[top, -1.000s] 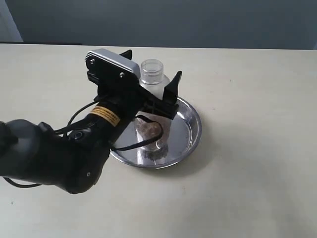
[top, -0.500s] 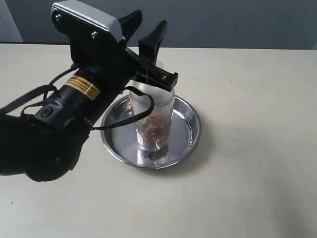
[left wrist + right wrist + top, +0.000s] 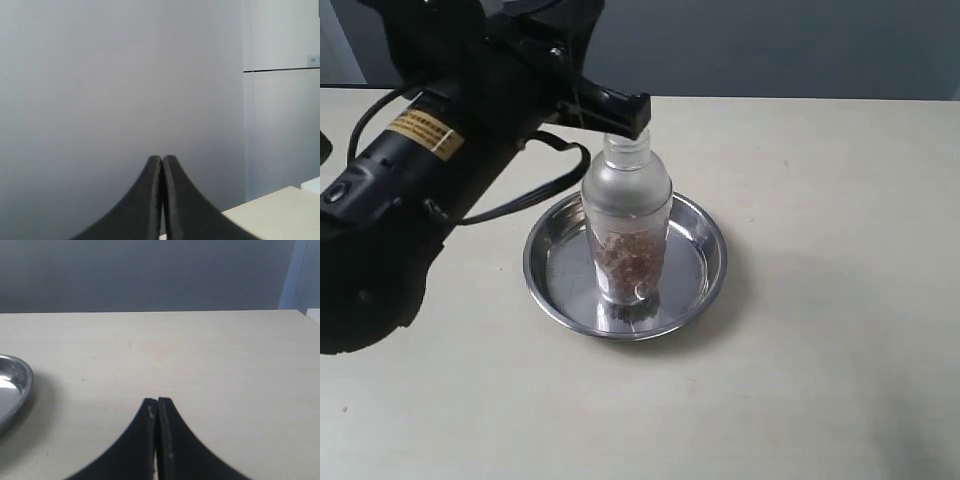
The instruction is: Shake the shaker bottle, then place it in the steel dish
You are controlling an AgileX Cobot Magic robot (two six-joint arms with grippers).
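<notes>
Both left tool [image 3: 162,160] and right tool [image 3: 157,402] pressed together, shaker bottle [image 3: 626,215] upright in steel dish [image 3: 692,262]

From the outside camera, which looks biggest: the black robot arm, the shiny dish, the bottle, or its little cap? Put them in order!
1. The robot arm, though it may just be nearer the camera.
2. The dish, wider than the bottle.
3. The bottle.
4. The cap on the bottle.
</notes>
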